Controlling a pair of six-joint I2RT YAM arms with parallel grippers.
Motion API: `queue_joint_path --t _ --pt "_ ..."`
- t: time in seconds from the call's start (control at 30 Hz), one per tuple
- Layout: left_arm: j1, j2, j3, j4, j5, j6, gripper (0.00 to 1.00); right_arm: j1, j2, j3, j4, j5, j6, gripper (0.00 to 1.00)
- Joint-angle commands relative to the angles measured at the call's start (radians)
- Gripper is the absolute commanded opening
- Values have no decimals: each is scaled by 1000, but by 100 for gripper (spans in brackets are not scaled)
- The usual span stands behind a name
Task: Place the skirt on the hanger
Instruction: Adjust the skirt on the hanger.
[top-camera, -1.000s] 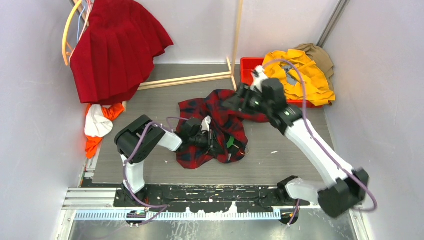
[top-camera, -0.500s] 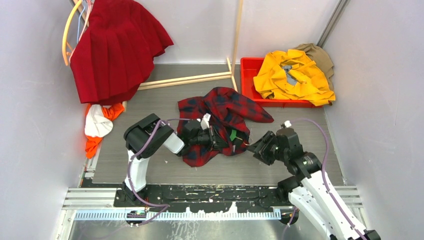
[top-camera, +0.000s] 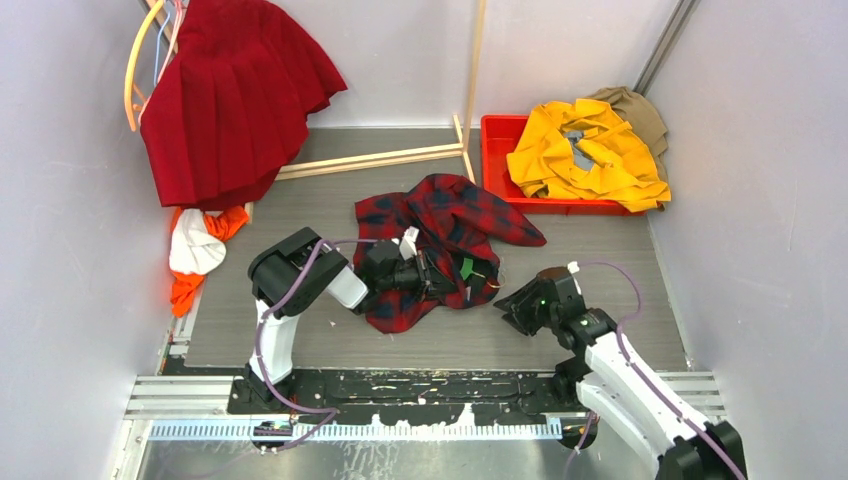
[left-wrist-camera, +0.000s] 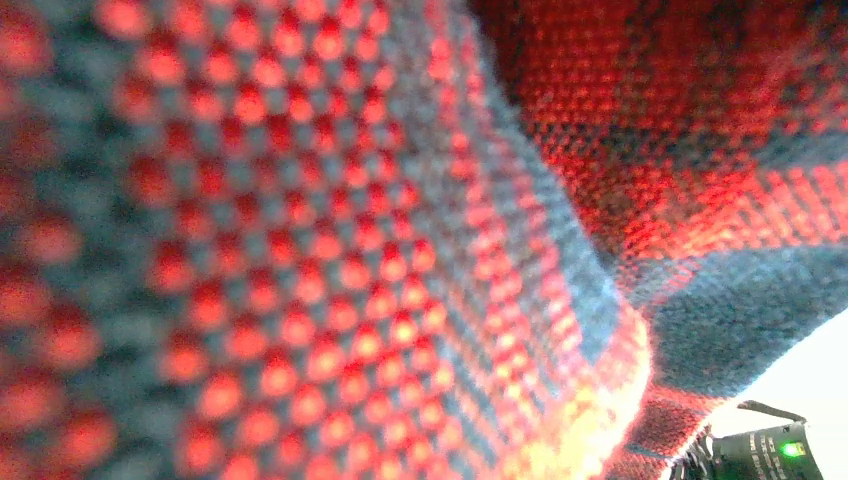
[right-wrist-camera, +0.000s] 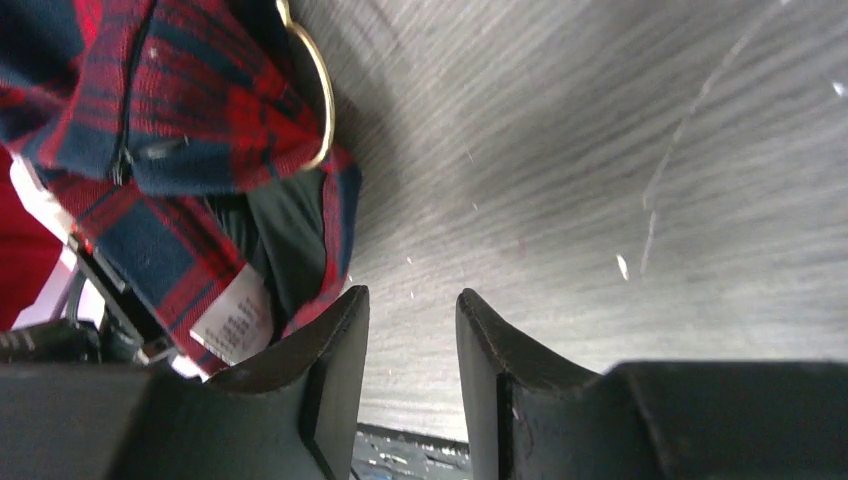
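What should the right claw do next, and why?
Probably ease the right gripper forward to the hanger hook poking from the plaid shirt: its jaws are apart, empty and nearby, while the left gripper is buried in that shirt.

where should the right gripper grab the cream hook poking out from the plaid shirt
Likely the bare curve of the cream hook, coming from the table side, where the right gripper sits with jaws open. That thin loop, its stem and a green part of the hanger show. The rest lies under the plaid shirt, so pinch across the wire.
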Motion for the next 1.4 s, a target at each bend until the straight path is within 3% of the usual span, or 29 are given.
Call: queue_joint_path --t 0.0,0.9,1.37 --pt "7 16 -22 12 -34 -31 0 -8 99 21 226 81 0 43" --pt "3 -12 10 27 -8 -87 0 -61 251 19 454 116 -61 44" --pt "-12 -2 45 74 10 -141 0 -60 446 106 586 123 -100 33"
